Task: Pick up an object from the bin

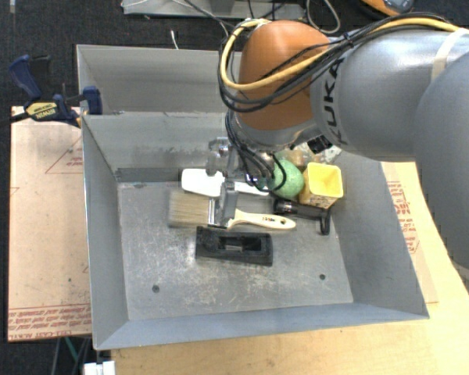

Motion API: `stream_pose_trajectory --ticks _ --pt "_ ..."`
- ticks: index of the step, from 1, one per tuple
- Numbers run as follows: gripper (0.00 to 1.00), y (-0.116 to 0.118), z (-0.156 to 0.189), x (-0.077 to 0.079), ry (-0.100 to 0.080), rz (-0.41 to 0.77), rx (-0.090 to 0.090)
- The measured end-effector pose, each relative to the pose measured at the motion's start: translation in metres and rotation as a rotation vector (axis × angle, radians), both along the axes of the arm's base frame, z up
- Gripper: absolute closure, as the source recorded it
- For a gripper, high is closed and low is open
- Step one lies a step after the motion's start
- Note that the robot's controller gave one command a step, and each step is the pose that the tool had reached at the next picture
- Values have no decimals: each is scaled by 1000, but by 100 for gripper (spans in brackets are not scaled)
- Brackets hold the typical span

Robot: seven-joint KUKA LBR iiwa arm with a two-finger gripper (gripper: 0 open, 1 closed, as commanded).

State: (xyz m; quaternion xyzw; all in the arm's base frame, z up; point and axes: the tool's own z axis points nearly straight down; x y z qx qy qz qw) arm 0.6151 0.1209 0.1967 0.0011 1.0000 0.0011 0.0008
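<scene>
**Gripper low over paintbrush, mid-bin**

From my remote seat: the arm (406, 84) comes in from the right, and its orange cover (277, 69) hangs above the back half of the bin (102, 209). The gripper (226, 200) is down low, at the metal band of a paintbrush (262, 223). I cannot tell whether it is open, closed or gripping, because the metal parts blend with the brush's band from this angle. I cannot tell if it touches the brush either.

The paintbrush lies flat near the middle of the bin floor. Its pale bristles point left and its cream handle points right.

Neighbours:
- A white flat piece (201, 182) lies just behind the bristles, beside the gripper on its left.
- A black rectangular tray (234, 247) sits just in front of the brush. It is touching the handle or nearly so.
- A green ball (289, 180) sits right of the gripper, partly under the wrist.
- A yellow box (325, 183) stands beside the ball, to its right.
- A black tool (303, 208) lies in front of the ball and box, near the tip of the brush handle.

All of it is grouped in the middle and back right of the floor.
</scene>
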Motion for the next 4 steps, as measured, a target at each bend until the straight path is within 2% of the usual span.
stream_pose_trajectory --ticks 1,2,3,4 --pt "0 3 -69 8 5 -36 1" --pt "0 10 -52 -5 -8 -214 5" --pt "0 -22 -122 11 -11 -206 7" --pt "0 -28 -103 -36 -29 -214 14"
